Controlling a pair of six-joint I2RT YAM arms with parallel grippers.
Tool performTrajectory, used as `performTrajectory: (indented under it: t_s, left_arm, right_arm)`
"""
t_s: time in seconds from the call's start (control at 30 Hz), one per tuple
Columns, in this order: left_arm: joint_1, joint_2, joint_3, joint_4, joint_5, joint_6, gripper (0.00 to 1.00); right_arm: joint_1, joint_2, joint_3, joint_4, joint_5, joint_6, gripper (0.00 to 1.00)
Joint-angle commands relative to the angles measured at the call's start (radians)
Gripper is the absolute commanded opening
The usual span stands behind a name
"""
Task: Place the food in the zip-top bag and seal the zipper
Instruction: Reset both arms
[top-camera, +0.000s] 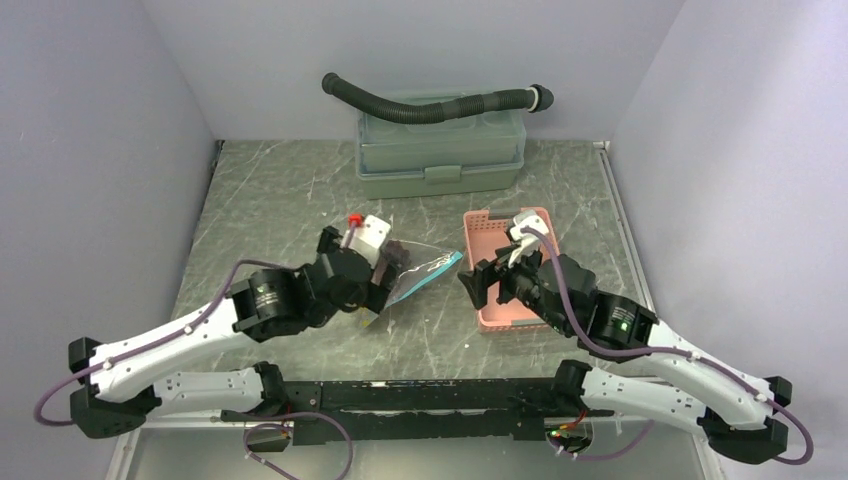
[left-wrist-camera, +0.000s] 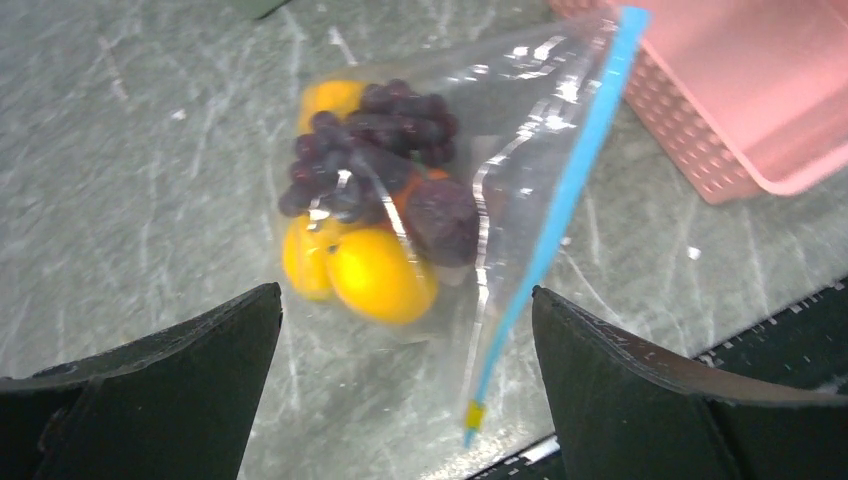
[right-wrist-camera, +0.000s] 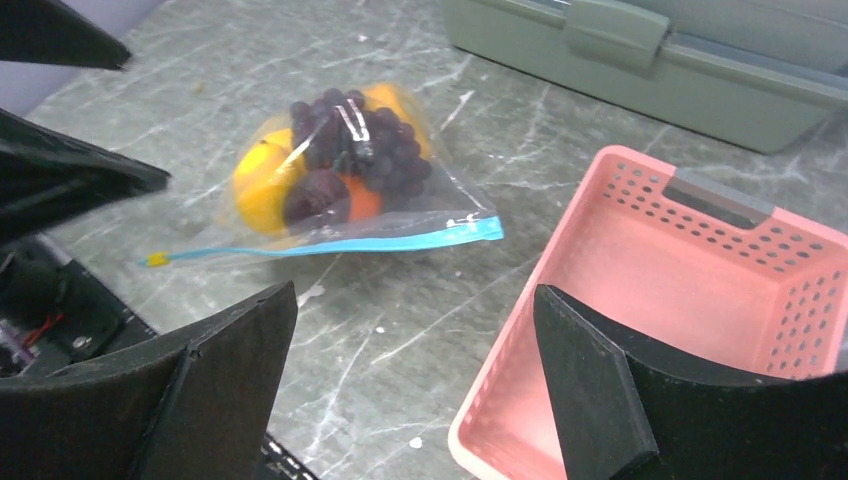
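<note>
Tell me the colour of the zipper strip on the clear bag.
The zipper strip is teal-blue; the right wrist view shows it best.

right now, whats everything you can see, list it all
bag: one, clear, lying mid-table between the arms
zipper: one, blue, along the bag's mouth
lemons: two or three, yellow, inside the bag
orange: one, orange, inside the bag, mostly hidden
grapes: one bunch, dark purple, inside the bag on top of the fruit
basket: one, pink, right of the bag, nothing in it
box: one, grey-green, at the back of the table
hose: one, black, lying on the box
table: one, grey marbled
left hand: open, over the bag, holding nothing
right hand: open, by the basket, holding nothing
</note>
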Motion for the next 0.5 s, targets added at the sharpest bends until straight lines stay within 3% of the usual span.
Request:
performTrajectory:
  t_s: [0.0,0.13,0.37,0.47]
  left_arm:
    - [0.14,-0.063,0.041,-0.064,0.019,-0.004,1.0]
    - [0.351,-0.104,0.036,-0.05,0.214,0.063,1.0]
    - [0.699,-0.054,-0.006,-0.026,0.481,0.086,1.0]
    - [0.757,-0.061,-0.062,0.038,0.529,0.053,1.0]
  right_arm:
    - [-0.095,0.035,0.001,0.067,-0.061,0.011,0.93]
    - [-0.307,0.081,0.003,0.082,-0.265,0.043,0.96]
    - [-0.523,0.102,-0.047,0.148,-0.421,0.083,0.98]
    - [-0.63,0.083,-0.085,0.17,-0.522,0.101,0.98]
